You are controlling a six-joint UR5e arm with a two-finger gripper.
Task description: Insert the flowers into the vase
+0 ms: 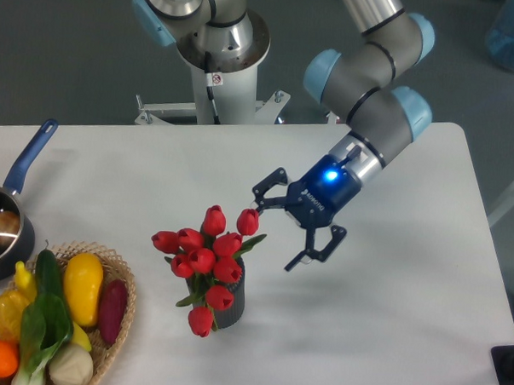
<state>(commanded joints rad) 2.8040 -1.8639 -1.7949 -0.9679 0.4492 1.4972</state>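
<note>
The flowers (206, 250), a bunch of red tulips with green leaves, stand upright in the vase (233, 298), a small dark grey cylinder near the table's front middle. The blooms spread wider than the vase and hide most of it. My gripper (277, 230) hangs to the right of the bunch, open, with nothing between its fingers. Its upper fingertip (258, 195) is just above and right of the rightmost tulip, and no gap shows between them.
A wicker basket (121, 276) with yellow, green, purple and orange vegetables sits at the front left. A dark saucepan (1, 232) with a blue handle stands at the left edge. The robot base (218, 67) rises behind the table.
</note>
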